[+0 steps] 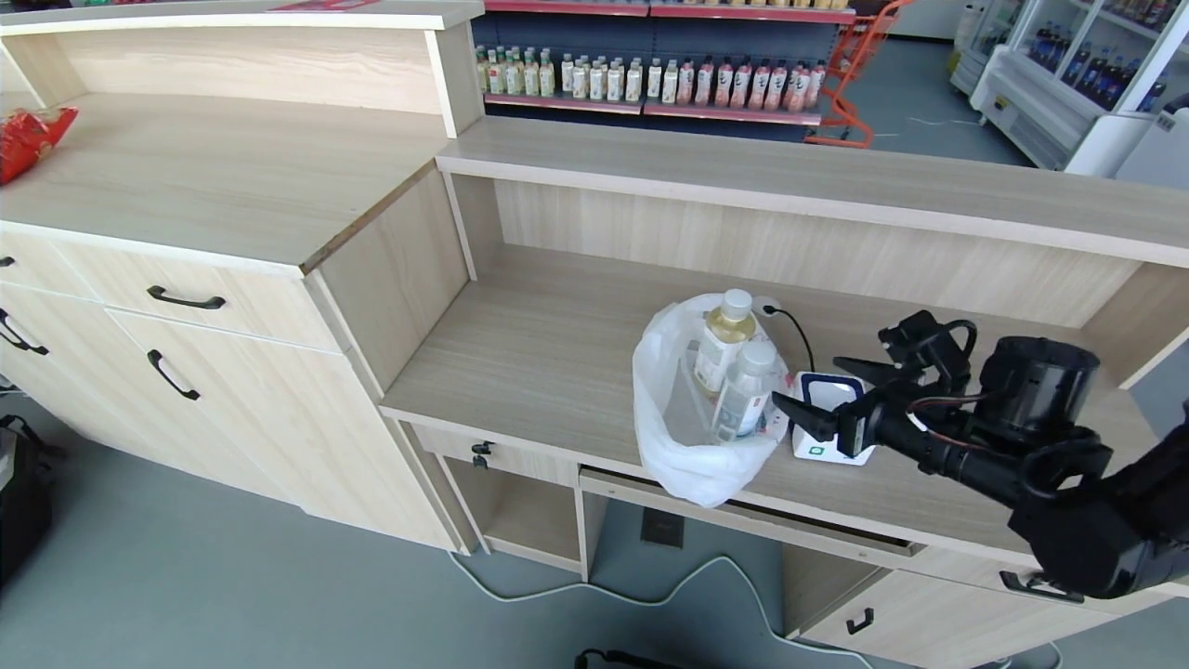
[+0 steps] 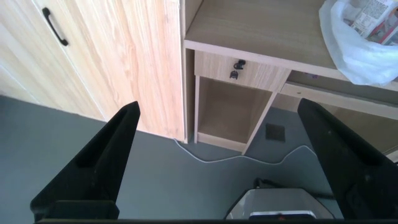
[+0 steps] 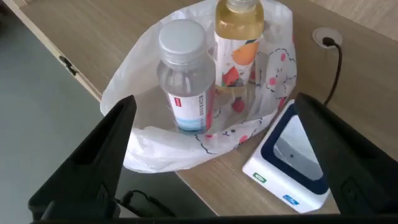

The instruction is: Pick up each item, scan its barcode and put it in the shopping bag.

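Right gripper (image 1: 810, 383), nearest the head camera, is held over the front part of the lower counter (image 1: 557, 353). Its two black fingers are spread wide apart and nothing is gripped between them. Its tips are directed toward the shopping bag (image 1: 676, 465) and lie above the scanner (image 1: 829, 448).

Shopping bag: white plastic, mouth open upward, set at the counter's front edge, with its lower part bulging over that edge. Two bottles are stood inside it, long axes close to vertical and caps pointing up.

Tea bottle (image 1: 725, 336), with amber liquid and a white cap, is placed on the side toward the counter's back edge. Water bottle (image 1: 746, 388), clear with a white cap and a red-marked label, is placed just in front of it; whether the two touch cannot be told.

Scanner: a white base with a blue-framed window tilted upward, set just beside the bag on its right, near the front edge. A black cable (image 1: 797, 327) is led from a round port (image 1: 767, 305) near the counter's back edge toward the scanner.

Left gripper (image 2: 219, 104) is held high over the grey floor (image 2: 155, 180), in front of the open compartment below the counter's small drawer (image 2: 264, 73). Its fingers are likewise spread apart and empty.

A red packet (image 1: 28, 139) is laid at the left edge of the raised counter (image 1: 232, 177).
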{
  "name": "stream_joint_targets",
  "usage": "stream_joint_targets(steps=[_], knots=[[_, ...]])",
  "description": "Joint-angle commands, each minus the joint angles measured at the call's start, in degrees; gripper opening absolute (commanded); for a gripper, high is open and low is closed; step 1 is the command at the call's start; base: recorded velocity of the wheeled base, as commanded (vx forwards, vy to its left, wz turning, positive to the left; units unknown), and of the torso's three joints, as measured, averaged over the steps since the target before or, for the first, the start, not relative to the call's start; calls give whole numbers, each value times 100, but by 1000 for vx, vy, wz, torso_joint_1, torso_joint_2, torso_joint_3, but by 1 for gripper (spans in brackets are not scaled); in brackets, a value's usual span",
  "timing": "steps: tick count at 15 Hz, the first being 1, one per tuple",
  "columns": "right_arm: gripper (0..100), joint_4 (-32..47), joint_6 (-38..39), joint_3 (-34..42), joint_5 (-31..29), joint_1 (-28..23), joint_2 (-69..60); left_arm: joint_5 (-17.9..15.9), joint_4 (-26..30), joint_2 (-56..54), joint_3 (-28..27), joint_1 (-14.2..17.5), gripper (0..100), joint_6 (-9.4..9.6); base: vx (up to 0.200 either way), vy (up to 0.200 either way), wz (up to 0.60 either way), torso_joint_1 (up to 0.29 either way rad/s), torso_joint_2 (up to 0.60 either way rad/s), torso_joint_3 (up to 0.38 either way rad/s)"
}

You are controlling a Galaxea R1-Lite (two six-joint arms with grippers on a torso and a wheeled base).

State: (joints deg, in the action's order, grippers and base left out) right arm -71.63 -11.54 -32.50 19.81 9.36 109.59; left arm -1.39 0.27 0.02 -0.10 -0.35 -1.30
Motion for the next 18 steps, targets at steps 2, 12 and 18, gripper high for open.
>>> stream_joint_targets(steps=[2,12,18], knots=[[100,949,-691,446,5,-1007,-1757,7,0,-2,1,0,100,-1,0,0,0,0,0,0],[100,2329,768,1457,-1155,-2703,-4016,-2,0,-2,1,0,100,-1,0,0,-360,1,1,0],[100,3859,697,3250,-2376,-1903,-7127,-2,0,-2,1,0,100,-1,0,0,0,0,0,0]])
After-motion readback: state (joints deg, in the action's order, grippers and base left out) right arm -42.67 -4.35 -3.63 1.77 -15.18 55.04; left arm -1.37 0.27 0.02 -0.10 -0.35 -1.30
